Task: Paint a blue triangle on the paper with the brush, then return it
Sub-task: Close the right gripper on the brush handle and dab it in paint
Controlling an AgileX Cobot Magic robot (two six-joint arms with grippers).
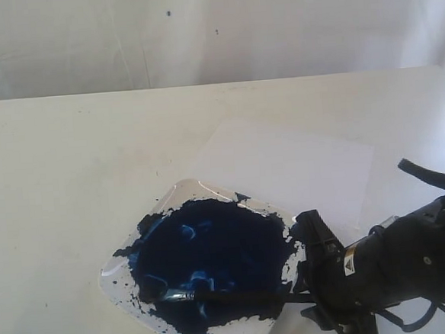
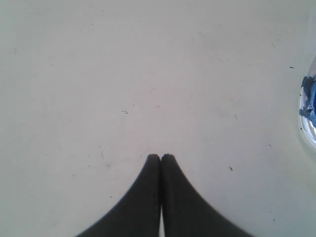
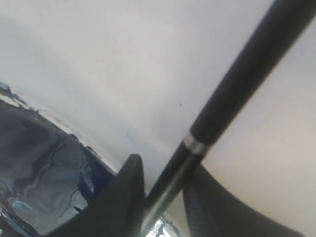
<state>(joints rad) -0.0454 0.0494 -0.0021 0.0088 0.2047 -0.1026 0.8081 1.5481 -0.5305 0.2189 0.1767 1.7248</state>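
Observation:
The brush (image 1: 231,295) lies low across the near side of the clear paint tray (image 1: 117,280), its bristles in the dark blue paint blob (image 1: 213,248). At the tray's right edge my right gripper (image 1: 313,283) is part open around the black handle (image 3: 237,84), just below its pale band. The white paper (image 1: 299,165) lies behind the tray and the gripper, and no blue triangle shows on it. My left gripper (image 2: 161,157) is shut on nothing, over bare table; it is out of the exterior view.
A corner of the paint-smeared tray (image 2: 310,106) shows at the edge of the left wrist view. The cream table (image 1: 62,170) runs bare to the left and back, to a white wall. Blue paint (image 3: 39,168) lies beside the right fingers.

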